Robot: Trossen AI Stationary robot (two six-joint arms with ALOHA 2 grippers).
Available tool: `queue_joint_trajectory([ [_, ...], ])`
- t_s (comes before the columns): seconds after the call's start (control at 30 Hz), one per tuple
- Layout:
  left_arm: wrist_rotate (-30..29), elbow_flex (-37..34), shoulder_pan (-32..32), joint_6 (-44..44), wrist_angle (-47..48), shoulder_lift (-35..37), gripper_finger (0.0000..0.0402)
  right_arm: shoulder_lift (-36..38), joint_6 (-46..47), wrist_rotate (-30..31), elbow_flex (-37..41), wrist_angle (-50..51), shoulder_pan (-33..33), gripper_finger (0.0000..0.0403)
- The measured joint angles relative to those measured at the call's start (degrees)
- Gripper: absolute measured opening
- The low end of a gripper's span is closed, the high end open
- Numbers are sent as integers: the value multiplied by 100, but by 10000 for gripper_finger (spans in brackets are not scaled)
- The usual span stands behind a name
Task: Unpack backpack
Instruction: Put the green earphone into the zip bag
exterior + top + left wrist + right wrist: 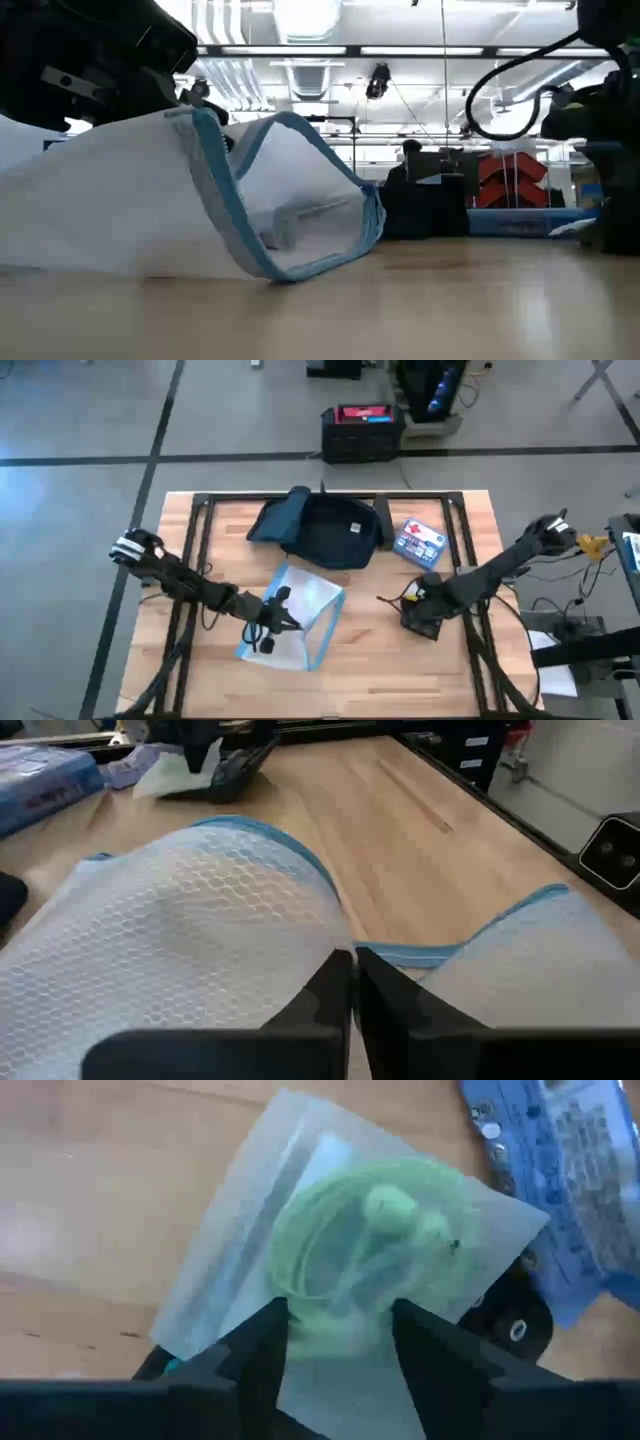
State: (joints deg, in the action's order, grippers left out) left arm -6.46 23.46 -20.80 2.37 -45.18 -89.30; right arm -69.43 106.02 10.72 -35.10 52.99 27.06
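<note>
Left gripper: pinched tight on the blue-edged mesh pouch.
Right gripper: fingers apart (straddling, not squeezing) the bagged green earphones.

The backpack lies at the table's far edge, a box just beside it toward the right edge. A pouch lies mid-table, nearer the front.

We cannot read the print on the small blue-and-white box at three o'clock of the dark navy fabric backpack. The clear plastic pouch with blue trim runs off the low view's nine o'clock edge, its contents indistinct.
</note>
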Motion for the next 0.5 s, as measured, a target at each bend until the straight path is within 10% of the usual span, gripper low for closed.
queue_joint_trajectory([
  [0.17,2,0,0,-4,1,0,0,0,-212,3,-9,168,-10,18],
  [0.5,3,0,1,-20,6,0,0,26,-553,217,-543,1557,-27,15],
])
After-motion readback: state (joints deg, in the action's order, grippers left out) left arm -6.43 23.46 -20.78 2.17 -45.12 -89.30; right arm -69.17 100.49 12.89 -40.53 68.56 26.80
